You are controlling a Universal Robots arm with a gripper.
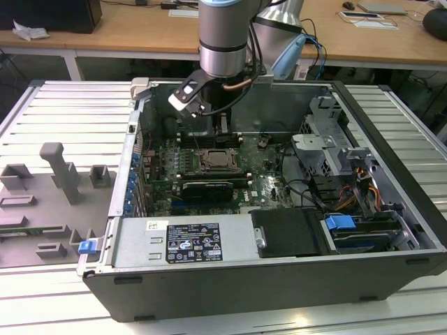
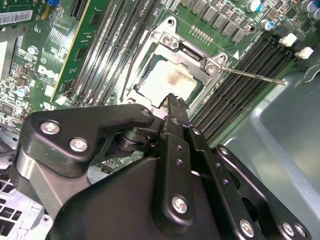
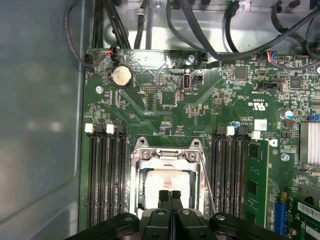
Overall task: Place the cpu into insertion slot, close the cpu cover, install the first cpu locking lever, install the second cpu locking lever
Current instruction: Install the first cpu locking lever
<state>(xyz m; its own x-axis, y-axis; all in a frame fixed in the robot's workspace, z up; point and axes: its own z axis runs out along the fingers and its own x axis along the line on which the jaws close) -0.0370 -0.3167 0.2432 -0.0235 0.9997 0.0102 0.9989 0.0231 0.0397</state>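
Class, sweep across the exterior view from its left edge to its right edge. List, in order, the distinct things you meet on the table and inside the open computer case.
tall grey post → blue clip → insertion slot → black panel → blue tab

This is a robotics lab or workshop. An opened desktop computer case [image 1: 279, 289] lies on a ribbed metal table [image 1: 70, 112] with its green motherboard [image 3: 165, 107] exposed, under an industrial robot arm [image 1: 222, 42]. Grey fixture blocks [image 1: 61, 171] stand at the exterior view's left, and wooden desks [image 1: 140, 31] with scattered gear run along the far side.
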